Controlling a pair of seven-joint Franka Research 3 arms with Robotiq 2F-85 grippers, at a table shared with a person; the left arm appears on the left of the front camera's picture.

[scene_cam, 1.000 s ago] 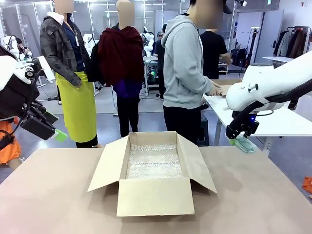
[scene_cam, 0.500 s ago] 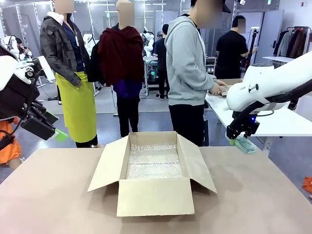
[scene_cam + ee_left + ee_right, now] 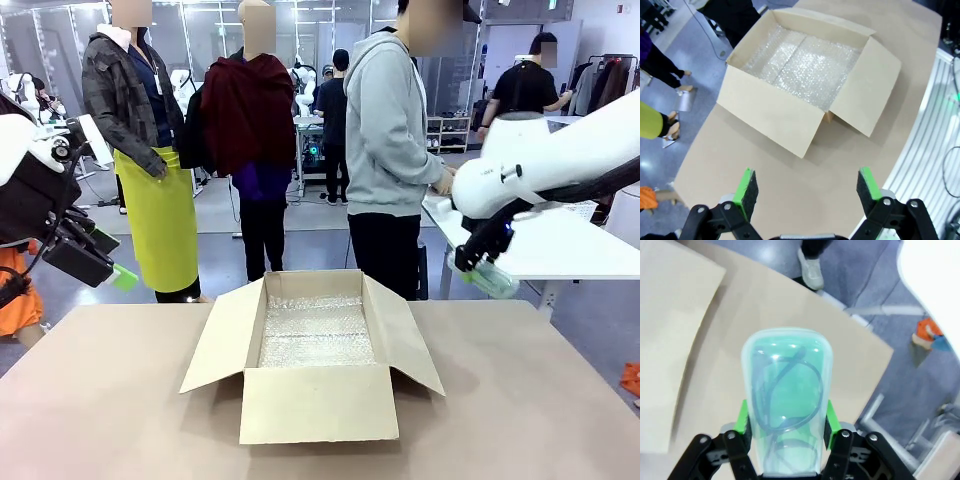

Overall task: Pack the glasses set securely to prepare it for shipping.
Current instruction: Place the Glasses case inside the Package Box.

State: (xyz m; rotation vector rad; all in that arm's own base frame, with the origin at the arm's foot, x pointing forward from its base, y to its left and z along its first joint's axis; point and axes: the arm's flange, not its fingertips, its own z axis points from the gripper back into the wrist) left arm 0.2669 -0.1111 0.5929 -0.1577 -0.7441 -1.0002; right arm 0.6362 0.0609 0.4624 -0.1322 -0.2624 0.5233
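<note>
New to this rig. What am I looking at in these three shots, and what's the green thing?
Two white robot arms at a brown table. The front picture is from a fixed camera between them; the other two are from cameras on each wrist, looking down past the fingers. An open cardboard box lined with bubble wrap stands on the table. The left tool is open and empty, above the table. The right tool is shut on the green thing: a translucent mint glasses case with glasses inside, held in the air near the table's far right corner.
</note>
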